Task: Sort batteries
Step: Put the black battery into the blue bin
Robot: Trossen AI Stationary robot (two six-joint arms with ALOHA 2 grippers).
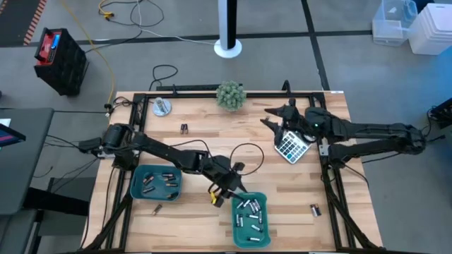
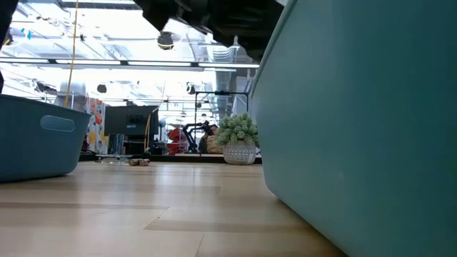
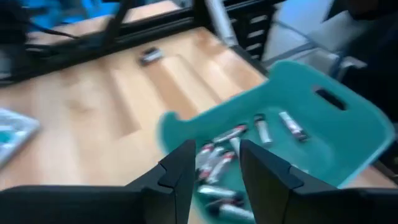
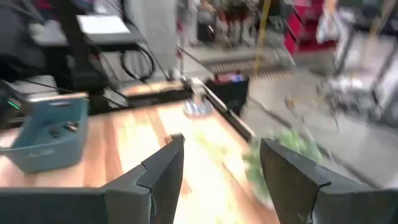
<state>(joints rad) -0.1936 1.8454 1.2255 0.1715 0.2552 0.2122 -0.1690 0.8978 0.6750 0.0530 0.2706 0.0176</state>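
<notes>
Teal tray [image 2: 357,128], its wall filling the right of the low view, holds silvery batteries [image 1: 251,212].
Left end effector [image 1: 224,189] hovers empty, fingers parted, at its rim; right end effector [image 1: 277,116] waits wide above the calculator [image 1: 292,147].

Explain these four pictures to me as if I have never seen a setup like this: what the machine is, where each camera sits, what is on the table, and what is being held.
The machine is two dark robot arms at a wooden table, sorting batteries.

The overhead picture looks straight down. The table-level picture looks across the wood, close beside a teal tray wall. The other two come from cameras on each arm's wrist.

The left tool hangs at the edge of the right teal tray, which holds silvery batteries. Its fingers stand apart with nothing between them. The left teal tray holds darker batteries.

The right tool waits at the table's far side, open and empty, near the grey calculator.

A small potted plant stands at the far edge. A few loose batteries lie on the wood.
</notes>
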